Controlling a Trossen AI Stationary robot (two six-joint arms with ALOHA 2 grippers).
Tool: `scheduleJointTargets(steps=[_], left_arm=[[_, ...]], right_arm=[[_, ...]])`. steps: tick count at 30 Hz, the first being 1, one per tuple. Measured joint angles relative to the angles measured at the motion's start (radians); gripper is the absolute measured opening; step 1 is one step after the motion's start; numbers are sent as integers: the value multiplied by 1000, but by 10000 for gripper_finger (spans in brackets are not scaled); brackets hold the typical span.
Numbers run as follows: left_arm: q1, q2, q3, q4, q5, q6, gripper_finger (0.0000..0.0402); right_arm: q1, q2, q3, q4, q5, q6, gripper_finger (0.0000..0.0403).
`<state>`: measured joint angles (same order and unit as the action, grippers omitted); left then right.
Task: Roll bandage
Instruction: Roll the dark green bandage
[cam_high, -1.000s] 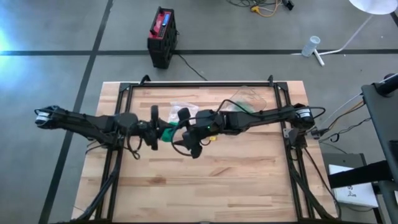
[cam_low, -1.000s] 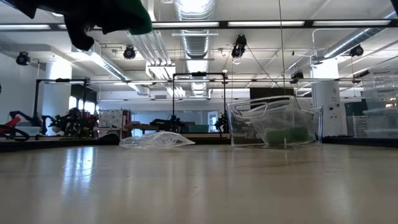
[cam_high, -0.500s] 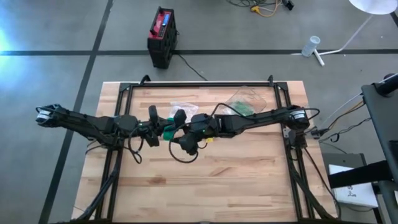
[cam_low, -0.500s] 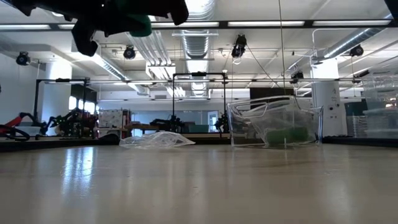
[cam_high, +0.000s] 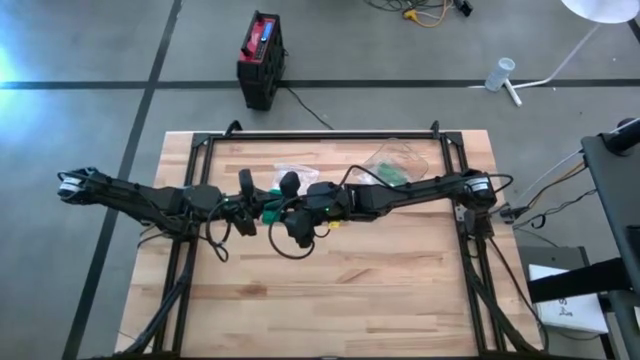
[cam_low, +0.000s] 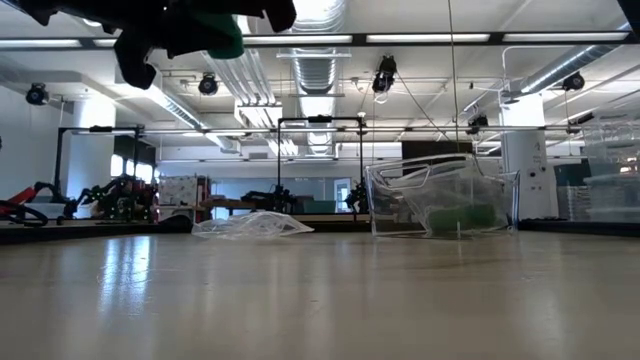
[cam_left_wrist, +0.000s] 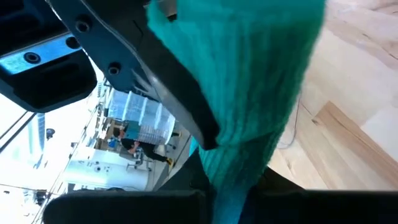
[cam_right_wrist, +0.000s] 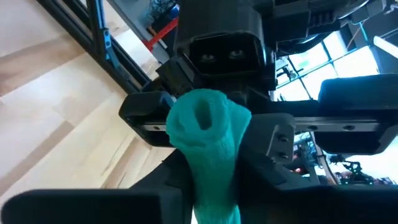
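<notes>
Bandage (cam_high: 270, 211) mid-air just left of table (cam_high: 350, 300) centre, gripped from both sides. Left gripper (cam_high: 255, 204) clamped on it from 9 o'clock, right gripper (cam_high: 283, 201) pinching from 3. Clear bag (cam_low: 440, 205) near 1 o'clock.

The right gripper (cam_high: 285, 200) now sits further left — up against the green bandage (cam_high: 270, 212) — its fingers drawn in on it.

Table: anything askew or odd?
Nothing stands out. The green bandage is held in mid-air between the left gripper and right gripper. A crumpled plastic wrapper and a clear bag lie at the table's far side.
</notes>
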<state>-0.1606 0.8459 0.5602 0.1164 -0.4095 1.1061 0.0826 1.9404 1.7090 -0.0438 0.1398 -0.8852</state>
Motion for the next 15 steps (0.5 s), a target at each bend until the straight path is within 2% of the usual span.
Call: scheduleJointTargets(steps=[4,12,15], left_arm=[[0,-1,0,7,0,-1,15],[-2,0,0,-4,3,-24,15],[-2,0,-5,-5,3,-34,15]], right_arm=[[5,0,21,-13,1,28,88],[18,0,22,-5,-8,21,174],[18,0,22,-2,-9,21,193]])
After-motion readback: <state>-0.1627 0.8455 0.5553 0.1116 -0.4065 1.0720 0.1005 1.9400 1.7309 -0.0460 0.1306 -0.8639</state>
